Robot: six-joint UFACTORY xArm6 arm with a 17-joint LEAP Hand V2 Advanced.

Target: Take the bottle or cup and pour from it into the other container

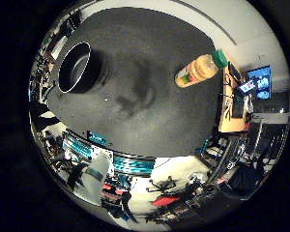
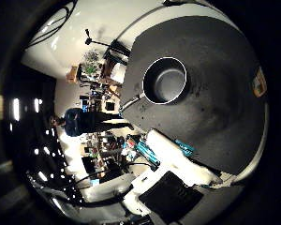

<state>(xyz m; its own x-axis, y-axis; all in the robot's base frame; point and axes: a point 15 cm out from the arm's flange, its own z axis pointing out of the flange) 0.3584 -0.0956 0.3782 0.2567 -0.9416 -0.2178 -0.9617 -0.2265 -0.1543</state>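
Observation:
An orange bottle (image 1: 198, 70) with a green cap is on the dark table (image 1: 145, 58) near its edge and seems to stand upright. A black saucepan (image 1: 77, 68) stands at the table's other side, away from the bottle. The right thumb side palm view shows the saucepan (image 2: 164, 80) from above, with a dark inside and a long handle; nothing shows in it. My hand (image 2: 173, 173) is well above the table, between the two, with white and black parts showing at the view's edge. Its fingers look relaxed and hold nothing. Its shadow (image 1: 135, 87) falls on the table's middle.
A desk with a lit screen (image 1: 256, 82) stands past the table's edge by the bottle. Shelves, chairs and other room clutter (image 2: 98, 70) lie beyond the table on the floor around it.

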